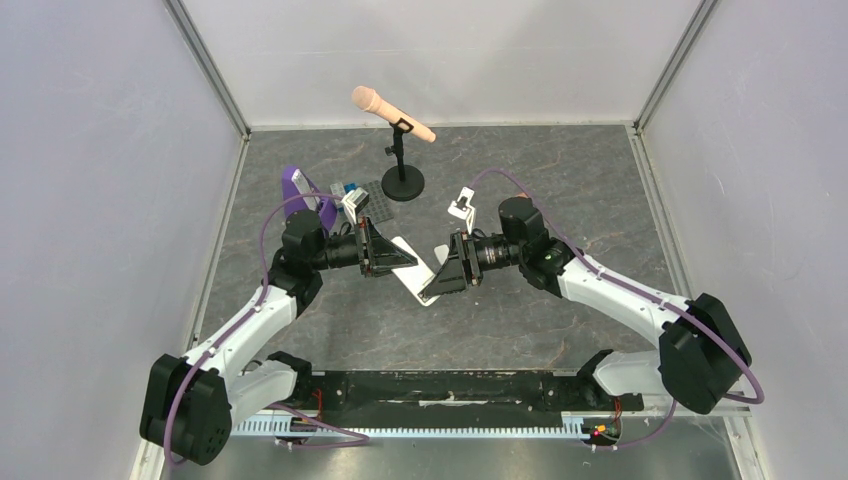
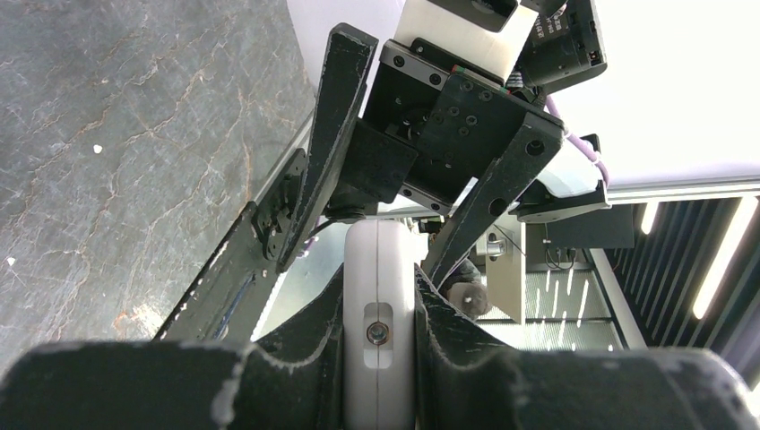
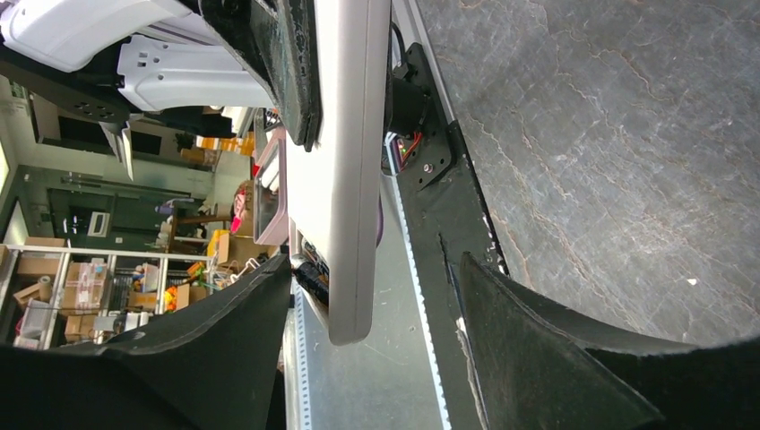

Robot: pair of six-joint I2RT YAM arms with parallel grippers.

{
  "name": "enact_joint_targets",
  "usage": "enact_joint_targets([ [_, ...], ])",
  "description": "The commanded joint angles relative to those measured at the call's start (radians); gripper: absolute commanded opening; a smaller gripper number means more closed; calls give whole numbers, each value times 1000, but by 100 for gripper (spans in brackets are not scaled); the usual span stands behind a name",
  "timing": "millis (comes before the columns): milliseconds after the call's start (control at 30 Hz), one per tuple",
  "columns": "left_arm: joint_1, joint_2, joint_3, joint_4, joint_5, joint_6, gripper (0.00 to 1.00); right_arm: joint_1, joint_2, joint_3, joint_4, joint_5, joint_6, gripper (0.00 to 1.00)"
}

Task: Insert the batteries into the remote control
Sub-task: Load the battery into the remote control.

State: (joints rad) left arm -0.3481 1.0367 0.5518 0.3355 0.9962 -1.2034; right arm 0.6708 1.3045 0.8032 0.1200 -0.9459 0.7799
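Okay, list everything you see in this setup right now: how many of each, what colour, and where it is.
white rectangular remote control: one, white, held at the table's middle between the two arms
foam-headed microphone on a black stand: one, peach head and black stand, far middle
grey slab on a purple stand: one, grey and purple, far left
small bits: a few, white, blue and dark, beside the purple stand, too small to identify
small white piece: one, white, just beyond the right wrist
batteries: none that I can pick out
dark marbled table: one, grey, walled in white
left fingers: black, clamped on one end of the remote
right fingers: black, spread open around the other end
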Motion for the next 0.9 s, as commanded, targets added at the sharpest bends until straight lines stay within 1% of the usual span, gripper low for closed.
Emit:
enact_joint_targets([
  [0, 4, -3, 35, 23, 8, 6, 2, -3, 11, -2, 48, -20, 17, 68],
  [267, 5, -3, 32, 23, 4, 4, 2, -2, 16, -10, 49, -22, 24, 53],
  [333, 5, -4, 32, 23, 4, 1, 2, -2, 16, -12, 50, -22, 22, 46],
  [400, 5, -3, 32, 23, 5, -1, 2, -3, 16, -13, 50, -25, 22, 37],
  [467, 5, -4, 32, 23, 5, -3, 2, -3, 16, -15, 49, -26, 22, 31],
  [633, 5, -8, 30, 23, 7, -3, 2, -2, 12, -13, 50, -21, 25, 29],
  [667, 6, -8, 30, 23, 7, -1, 2, -2, 11, -11, 50, -19, 26, 32],
  [733, 5, -13, 29, 23, 8, 4, 2, -2, 7, -6, 50, -19, 33, 44],
  [767, 5, -13, 28, 23, 9, 11, 2, -2, 3, -4, 50, -14, 37, 55],
  [833, 5, -21, 28, 23, 12, 26, 2, -2, -13, -1, 53, 4, 41, 71],
  [867, 6, -27, 28, 23, 14, 39, 2, -3, -23, 2, 55, 7, 42, 76],
])
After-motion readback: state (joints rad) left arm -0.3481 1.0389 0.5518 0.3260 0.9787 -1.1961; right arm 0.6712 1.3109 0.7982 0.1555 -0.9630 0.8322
